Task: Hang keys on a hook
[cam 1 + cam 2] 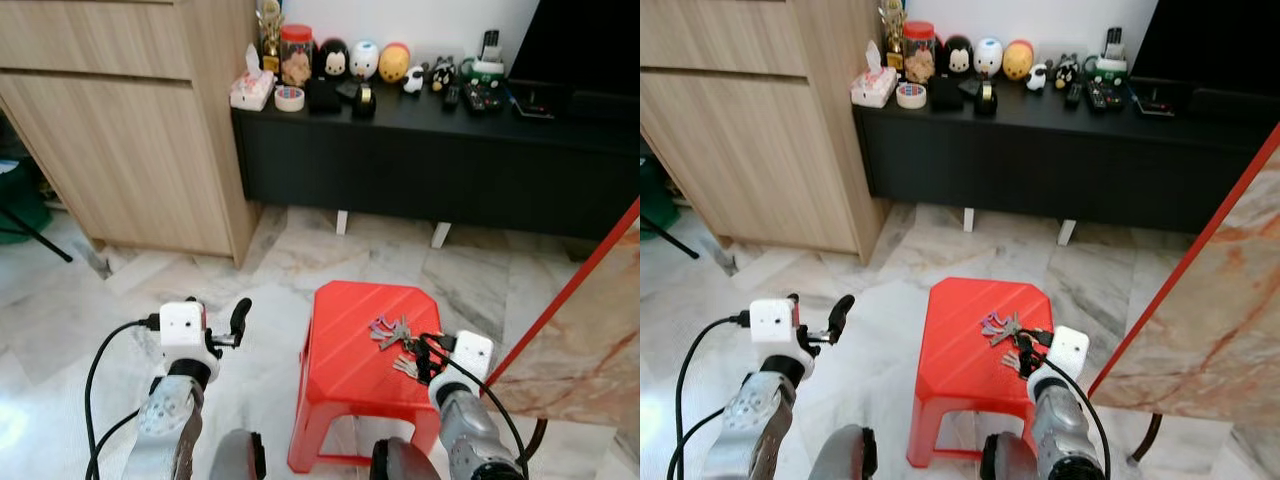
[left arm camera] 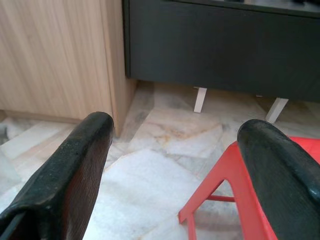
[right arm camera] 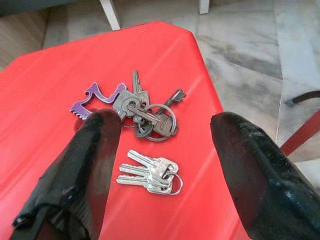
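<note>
Right gripper (image 3: 165, 150), fingers wide, over keys (image 3: 142, 112) on red stool (image 1: 350, 350) (left gripper (image 2: 180, 165) wide too).

Keys (image 1: 392, 333) lie on red stool (image 1: 345, 340), right hand (image 1: 428, 352) beside.

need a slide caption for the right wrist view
Open right gripper poised over two key bunches on a red stool.

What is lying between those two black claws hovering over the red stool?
In the right wrist view, a small silver key bunch lies on the red plastic stool between the right gripper's open jaws.
</note>
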Robot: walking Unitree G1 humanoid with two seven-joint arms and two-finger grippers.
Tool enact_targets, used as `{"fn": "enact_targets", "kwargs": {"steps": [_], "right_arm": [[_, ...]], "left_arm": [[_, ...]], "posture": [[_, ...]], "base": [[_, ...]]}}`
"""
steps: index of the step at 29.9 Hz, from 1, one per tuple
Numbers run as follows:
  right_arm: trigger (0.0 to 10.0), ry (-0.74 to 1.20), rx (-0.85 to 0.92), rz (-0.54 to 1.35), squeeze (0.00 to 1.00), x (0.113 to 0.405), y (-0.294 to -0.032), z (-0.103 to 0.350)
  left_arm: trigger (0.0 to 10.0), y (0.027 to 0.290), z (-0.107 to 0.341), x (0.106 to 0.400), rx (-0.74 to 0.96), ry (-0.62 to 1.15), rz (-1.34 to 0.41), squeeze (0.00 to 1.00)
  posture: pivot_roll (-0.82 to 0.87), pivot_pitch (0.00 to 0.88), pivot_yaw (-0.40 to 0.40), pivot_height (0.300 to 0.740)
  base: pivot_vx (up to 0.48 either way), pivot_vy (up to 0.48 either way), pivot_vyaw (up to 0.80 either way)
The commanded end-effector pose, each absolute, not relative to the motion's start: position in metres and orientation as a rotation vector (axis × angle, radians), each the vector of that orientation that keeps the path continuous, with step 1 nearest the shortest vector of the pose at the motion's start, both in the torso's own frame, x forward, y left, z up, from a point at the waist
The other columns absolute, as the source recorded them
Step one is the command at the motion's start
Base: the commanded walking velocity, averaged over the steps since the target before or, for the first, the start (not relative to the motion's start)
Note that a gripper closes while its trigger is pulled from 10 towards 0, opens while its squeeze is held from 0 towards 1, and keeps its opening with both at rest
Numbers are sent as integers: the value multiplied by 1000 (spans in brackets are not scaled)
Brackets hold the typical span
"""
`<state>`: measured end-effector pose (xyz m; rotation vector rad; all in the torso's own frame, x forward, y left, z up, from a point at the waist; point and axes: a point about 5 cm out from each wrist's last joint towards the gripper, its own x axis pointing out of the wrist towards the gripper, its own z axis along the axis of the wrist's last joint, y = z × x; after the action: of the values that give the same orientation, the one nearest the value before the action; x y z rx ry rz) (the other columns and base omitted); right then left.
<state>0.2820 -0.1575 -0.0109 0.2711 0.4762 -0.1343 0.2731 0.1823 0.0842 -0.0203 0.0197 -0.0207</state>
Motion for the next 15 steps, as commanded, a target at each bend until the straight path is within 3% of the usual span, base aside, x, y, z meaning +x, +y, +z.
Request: {"fn": "enact_targets", "kwargs": {"steps": [1, 15], "right_arm": [[10000, 498, 254, -141, 0, 278, -162, -16], [10000, 404, 269, -88, 0, 288, -150, -3]], "left_arm": [[10000, 178, 84, 274, -16, 19, -32, 0], [10000, 176, 95, 272, -20, -21, -26, 0]], "posture": [[87, 117, -67, 622], [99, 217, -81, 622]], "base": [[0, 0, 0], [0, 0, 0]]}}
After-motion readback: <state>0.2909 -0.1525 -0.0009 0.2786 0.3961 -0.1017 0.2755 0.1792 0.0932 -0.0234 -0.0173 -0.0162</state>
